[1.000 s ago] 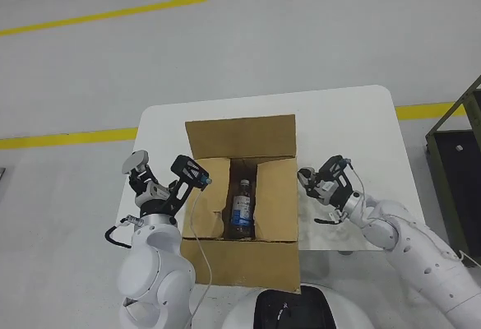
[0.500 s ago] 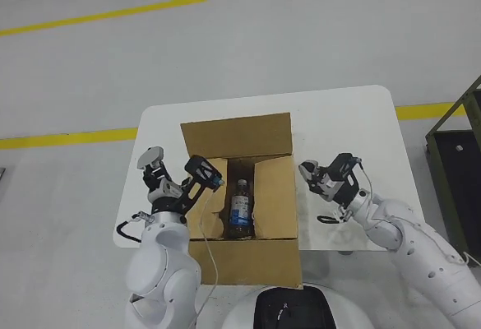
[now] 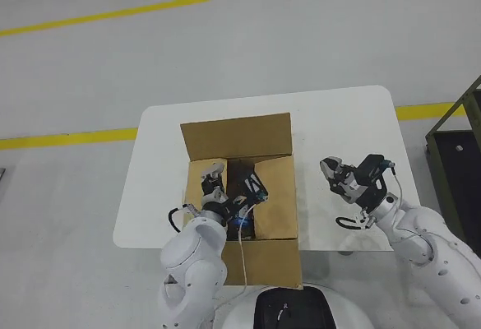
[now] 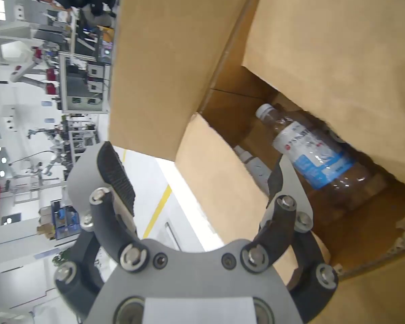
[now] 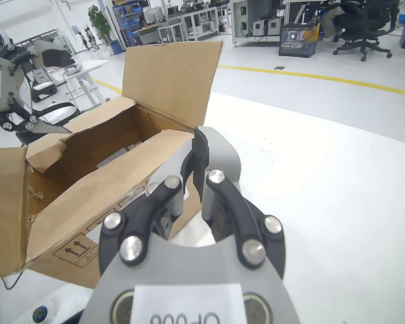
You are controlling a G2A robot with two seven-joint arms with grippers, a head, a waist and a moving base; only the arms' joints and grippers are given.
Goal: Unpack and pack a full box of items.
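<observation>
As left end effector gapes, bottle lies seemingly just beyond

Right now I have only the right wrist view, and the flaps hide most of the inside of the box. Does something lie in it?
Observer: Yes, a plastic bottle with a blue label lies on its side inside the box.
Operator: And the left gripper, is it open?
Observer: Open; the left gripper hangs over the box opening, near the bottle.
Operator: Anything else in there?
Observer: A white item lies beside the bottle.
</observation>
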